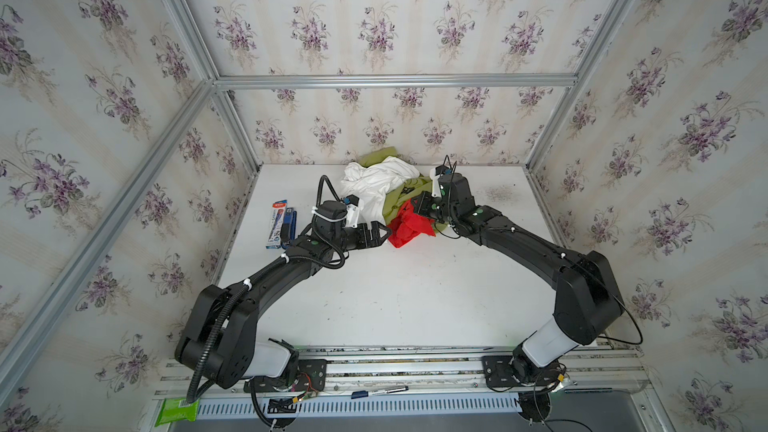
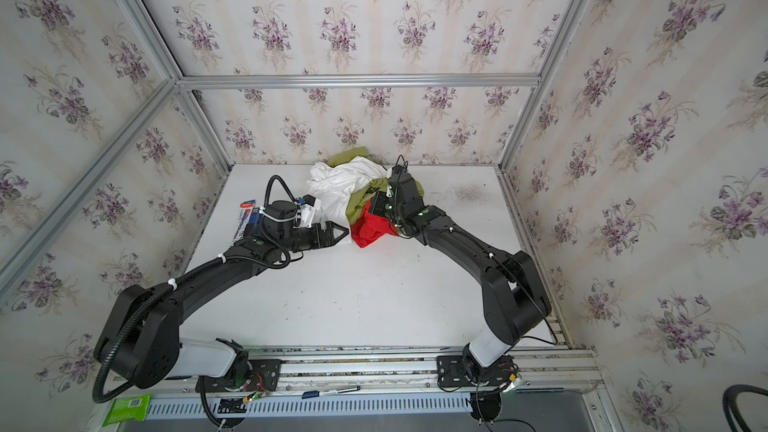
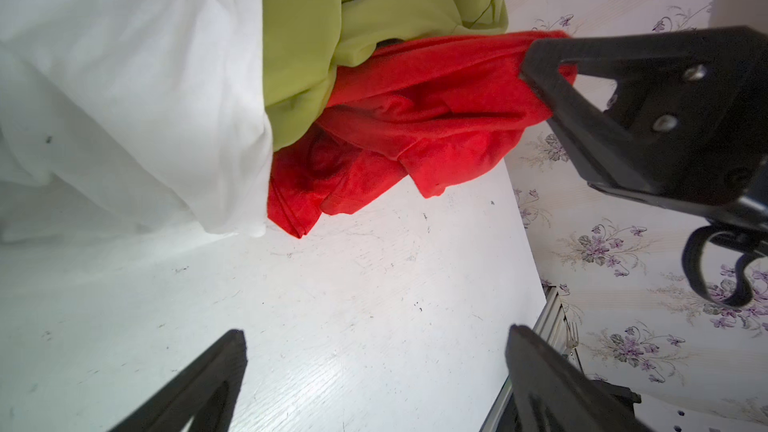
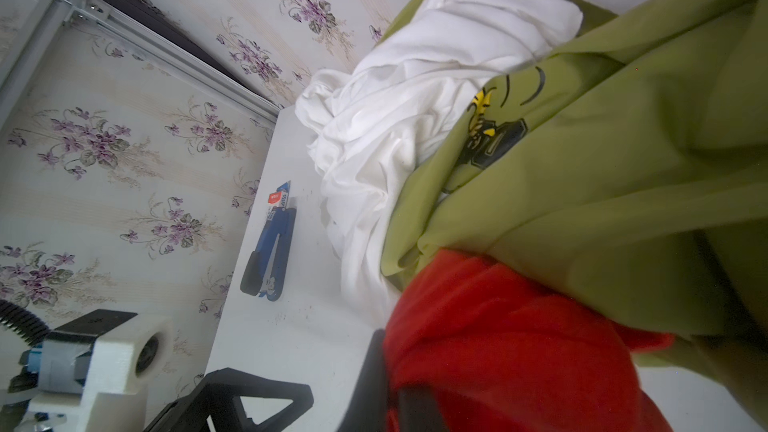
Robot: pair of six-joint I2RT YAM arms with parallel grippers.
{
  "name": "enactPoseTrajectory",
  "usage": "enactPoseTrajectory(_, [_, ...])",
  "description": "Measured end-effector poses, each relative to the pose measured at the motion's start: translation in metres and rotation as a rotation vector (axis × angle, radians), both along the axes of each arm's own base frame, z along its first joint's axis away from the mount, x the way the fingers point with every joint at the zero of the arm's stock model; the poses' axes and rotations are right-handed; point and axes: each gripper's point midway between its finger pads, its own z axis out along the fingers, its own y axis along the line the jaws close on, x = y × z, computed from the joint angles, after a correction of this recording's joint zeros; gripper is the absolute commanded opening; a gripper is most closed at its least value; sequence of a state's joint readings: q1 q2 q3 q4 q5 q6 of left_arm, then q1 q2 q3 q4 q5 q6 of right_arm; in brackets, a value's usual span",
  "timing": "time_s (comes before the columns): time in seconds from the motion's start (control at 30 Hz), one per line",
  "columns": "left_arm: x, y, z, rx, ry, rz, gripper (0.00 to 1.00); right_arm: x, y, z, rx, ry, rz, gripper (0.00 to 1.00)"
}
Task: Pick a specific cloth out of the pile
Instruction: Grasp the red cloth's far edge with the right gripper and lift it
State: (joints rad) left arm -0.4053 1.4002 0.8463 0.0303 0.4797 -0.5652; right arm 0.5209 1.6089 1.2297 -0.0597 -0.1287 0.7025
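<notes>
The pile sits at the back middle of the white table (image 1: 395, 292): a white cloth (image 1: 374, 187) (image 3: 124, 97), an olive-green cloth (image 1: 392, 207) (image 4: 602, 184) with a black mark, and the red cloth (image 1: 409, 228) (image 2: 368, 234) at the pile's near edge. My right gripper (image 1: 419, 209) is shut on the red cloth (image 4: 498, 347) and holds a bunch of it, while part of it lies under the green cloth. Both right fingers pinch the red fabric (image 3: 415, 118). My left gripper (image 1: 384, 235) (image 3: 376, 334) is open just left of the red cloth, above bare table, holding nothing.
A blue stapler (image 1: 287, 226) (image 4: 270, 251) and a pen pack (image 1: 276, 218) lie at the table's left edge. Papered walls with metal frame posts close in the back and sides. A green packet (image 1: 176, 409) and a marker (image 1: 380, 391) rest on the front rail.
</notes>
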Motion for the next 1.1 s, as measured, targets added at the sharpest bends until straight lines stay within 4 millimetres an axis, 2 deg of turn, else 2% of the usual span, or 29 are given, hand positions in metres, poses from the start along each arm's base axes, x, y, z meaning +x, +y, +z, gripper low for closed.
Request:
enactPoseTrajectory(0.4, [-0.003, -0.001, 0.009, -0.013, -0.020, -0.017, 1.00, 0.006, 0.001, 0.037, -0.035, -0.086, 0.028, 0.00])
enactPoseTrajectory(0.63, [-0.003, -0.002, 0.009, -0.013, -0.020, -0.019, 1.00, 0.030, -0.003, 0.056, -0.037, -0.133, 0.015, 0.00])
enactPoseTrajectory(1.1, [-0.003, -0.002, 0.005, -0.005, -0.015, -0.021, 1.00, 0.084, -0.013, 0.052, -0.051, -0.138, -0.008, 0.00])
